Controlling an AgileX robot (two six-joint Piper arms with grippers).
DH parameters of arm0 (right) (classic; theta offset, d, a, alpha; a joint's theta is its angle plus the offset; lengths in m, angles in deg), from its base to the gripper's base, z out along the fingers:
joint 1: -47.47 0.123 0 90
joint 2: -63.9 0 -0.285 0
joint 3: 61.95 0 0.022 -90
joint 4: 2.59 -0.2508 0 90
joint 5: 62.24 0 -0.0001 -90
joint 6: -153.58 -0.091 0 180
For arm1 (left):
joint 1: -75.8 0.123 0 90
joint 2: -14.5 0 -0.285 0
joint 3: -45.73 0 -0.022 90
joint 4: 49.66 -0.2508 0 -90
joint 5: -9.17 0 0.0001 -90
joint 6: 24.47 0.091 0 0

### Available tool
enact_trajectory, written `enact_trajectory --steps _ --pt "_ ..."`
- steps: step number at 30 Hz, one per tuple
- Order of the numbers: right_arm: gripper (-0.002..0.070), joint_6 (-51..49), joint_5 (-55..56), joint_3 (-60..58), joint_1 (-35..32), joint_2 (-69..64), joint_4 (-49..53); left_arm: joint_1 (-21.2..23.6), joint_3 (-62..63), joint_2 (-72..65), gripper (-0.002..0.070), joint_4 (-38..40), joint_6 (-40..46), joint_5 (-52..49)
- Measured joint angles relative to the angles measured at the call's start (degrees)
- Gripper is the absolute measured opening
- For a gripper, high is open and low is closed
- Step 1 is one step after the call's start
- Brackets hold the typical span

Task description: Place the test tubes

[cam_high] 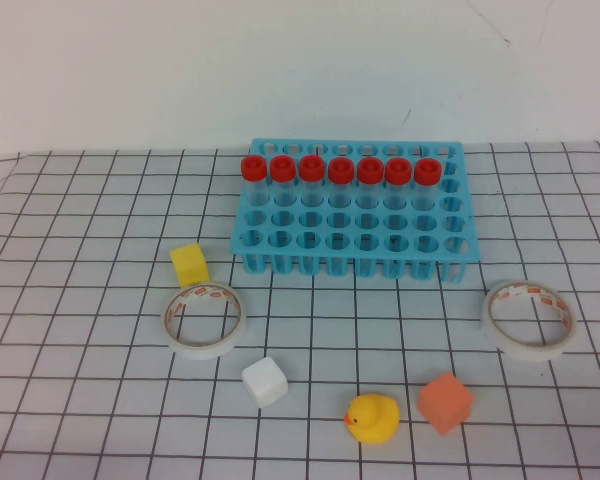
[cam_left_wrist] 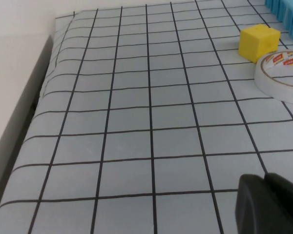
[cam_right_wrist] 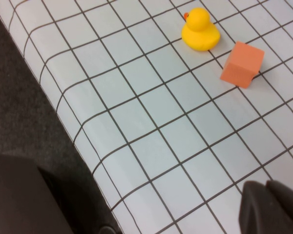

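Test tubes: seven, red-capped, stood upright along one far row of the rack.
Rack: blue, set midway along the far edge of the bench.
Left gripper: held low near the bench's left edge; fingers pressed together, empty.
Right gripper: held by the near edge, the duck nearby; fingers pressed together, empty.
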Motion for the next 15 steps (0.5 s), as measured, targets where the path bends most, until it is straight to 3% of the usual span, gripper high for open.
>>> enact_trajectory --steps 15 --pt "-0.0001 0.0 0.0 0.0 0.0 0.0 0.0 -3.9 0.0 0.0 0.0000 0.1 -0.5 -0.1"
